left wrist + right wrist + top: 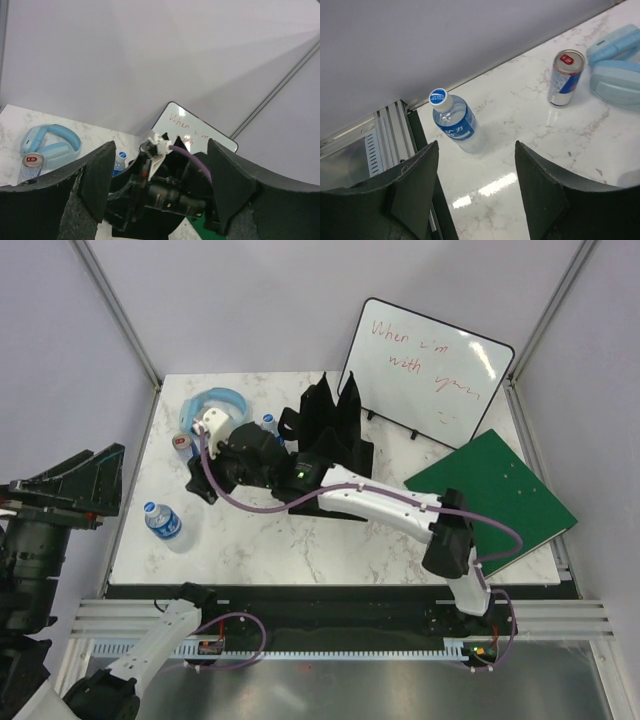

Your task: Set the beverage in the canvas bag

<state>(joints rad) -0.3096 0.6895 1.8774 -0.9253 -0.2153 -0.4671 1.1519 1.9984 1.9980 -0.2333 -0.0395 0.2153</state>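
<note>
Left hand (161,150): nearest the overhead camera, raised high off the table's (300,540) 9 o'clock edge. Fingers spread, nothing between them. It looks across at the far side.

Right hand (476,150): arm reaches from its base at 5 o'clock across the table to about 10 o'clock. Fingers apart, empty, above the marble and not touching anything.

Water bottle (163,522): upright at 8 o'clock near the front-left corner, blue cap and label. In the right wrist view it stands ahead of the open fingers, toward the left one.

Can (181,441): upright at 10 o'clock, just beside the blue headphones (215,405), which lie flat toward 11.

Second bottle (268,423): blue cap, just beside the bag's left side.

Bag (335,435): black fabric, at table centre toward 12 o'clock, partly hidden behind the right arm. Cannot tell whether its mouth stands open.

Whiteboard (425,370): propped at 1 o'clock, red handwriting. Green board (495,500): flat at 3 to 4 o'clock, overhanging the right edge.

Step in hand, as I judge it: reaching for a drink. Nothing gripped, nothing visibly in the bag. Which drink is meant is unclear; the water bottle sits best in the right hand's line.

Next move calls for: lower the right hand so the fingers straddle the bottle's body, close firmly without tipping it, lift clear, then carry it toward 12 o'clock over the bag's opening. The slack fabric may need the left hand to hold it open.
</note>
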